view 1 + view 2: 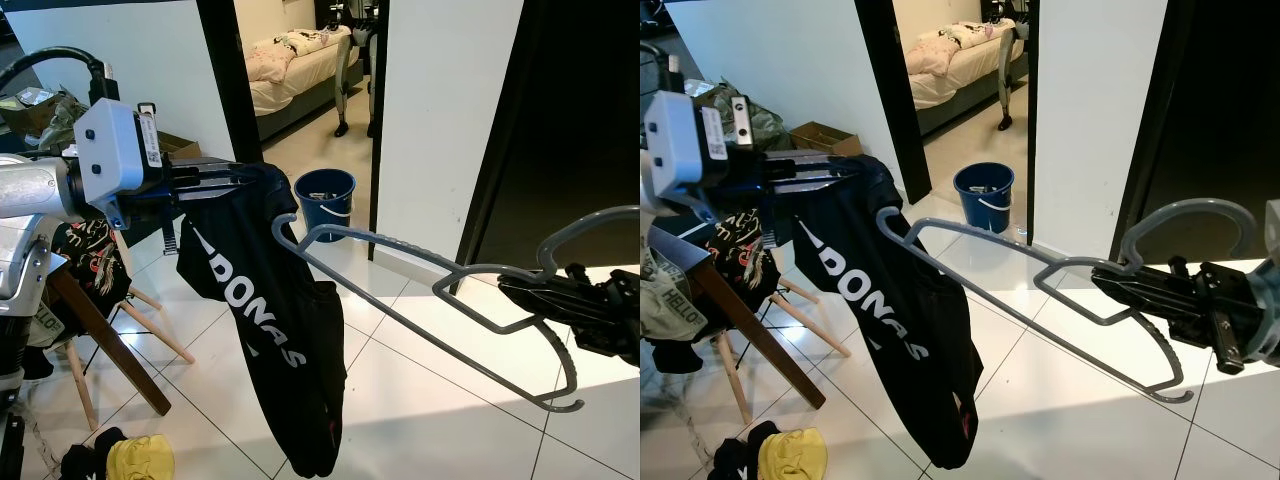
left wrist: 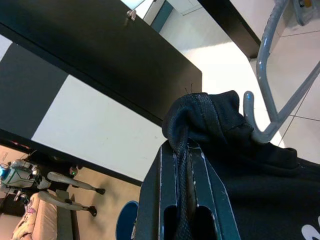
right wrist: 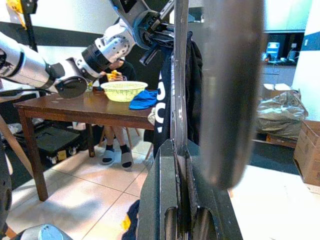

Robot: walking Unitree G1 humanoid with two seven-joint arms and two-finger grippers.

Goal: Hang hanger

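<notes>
A grey hanger (image 1: 400,275) is held out level over the floor, with my right gripper (image 1: 515,288) shut on its neck just below the hook (image 1: 1190,220). Its far arm tip is just beside a black T-shirt (image 1: 265,310) with white lettering. My left gripper (image 1: 250,178) is shut on the shirt's collar and holds the shirt up so it dangles. In the left wrist view the black fingers (image 2: 170,170) pinch bunched cloth, with the hanger tip (image 2: 250,107) curling beside the fold. The right wrist view looks along the hanger (image 3: 179,70) toward the shirt (image 3: 192,75).
A blue bucket (image 1: 325,198) stands by the doorway to a bedroom. A wooden table (image 1: 90,320) and chair legs are at the left, with clothes (image 1: 135,458) on the tiles. A green basket (image 3: 123,90) sits on the table, where a person is seated behind.
</notes>
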